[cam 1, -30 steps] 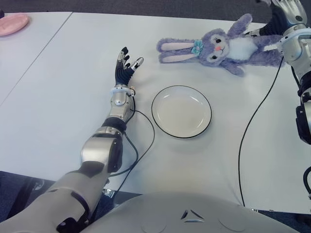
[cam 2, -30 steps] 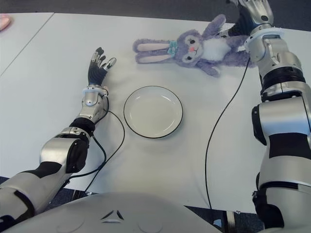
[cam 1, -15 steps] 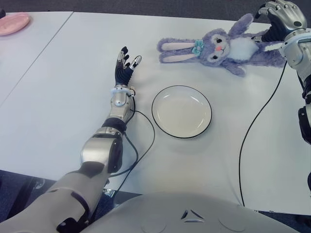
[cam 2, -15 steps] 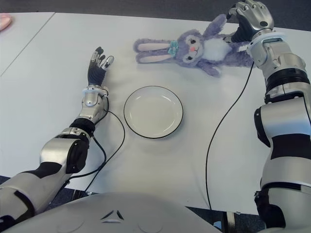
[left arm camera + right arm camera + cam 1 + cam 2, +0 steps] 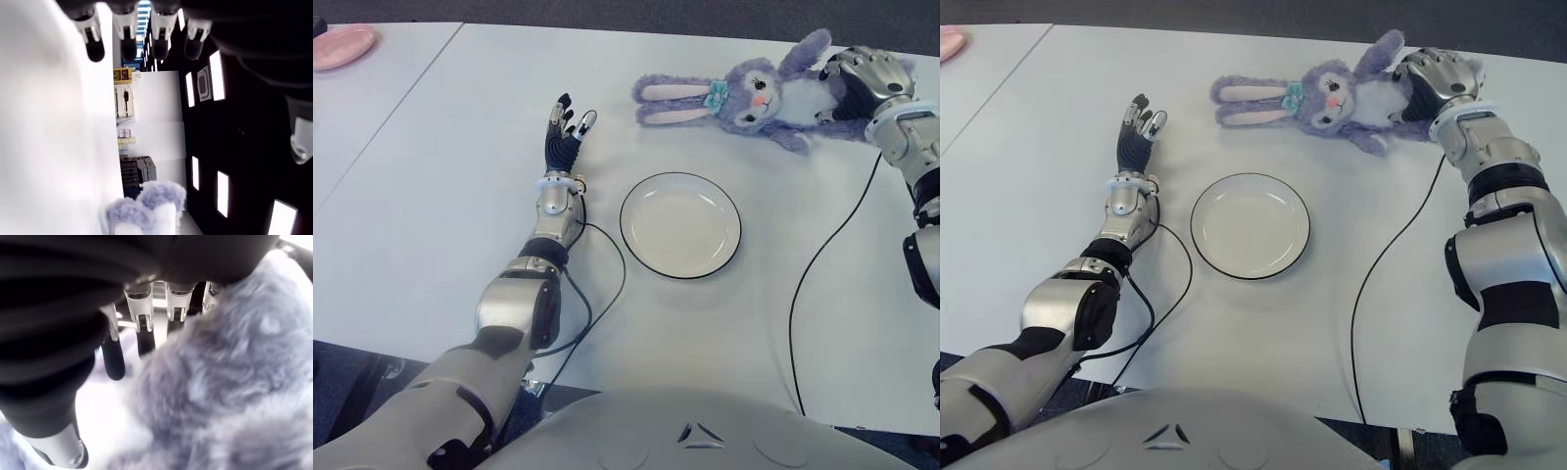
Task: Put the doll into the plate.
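Note:
The purple bunny doll [image 5: 759, 96] lies flat on the white table [image 5: 440, 196] at the far right, its ears pointing left. My right hand [image 5: 862, 76] is down on the doll's lower body, and the doll's fur [image 5: 234, 372] fills the palm with the fingers [image 5: 144, 333] still spread around it. The empty white plate [image 5: 680, 225] with a dark rim sits nearer to me, left of that hand and apart from the doll. Left of the plate, my left hand [image 5: 566, 127] shows with its fingers [image 5: 127, 34] stretched out and nothing in it.
A pink dish [image 5: 342, 46] sits on the neighbouring table at the far left. A black cable [image 5: 822, 255] runs across the table right of the plate, and another loops beside my left forearm [image 5: 597, 284].
My right hand has come down from beyond the doll onto its lower body, and the fingers are still open around it. The doll, plate and left hand have stayed put.

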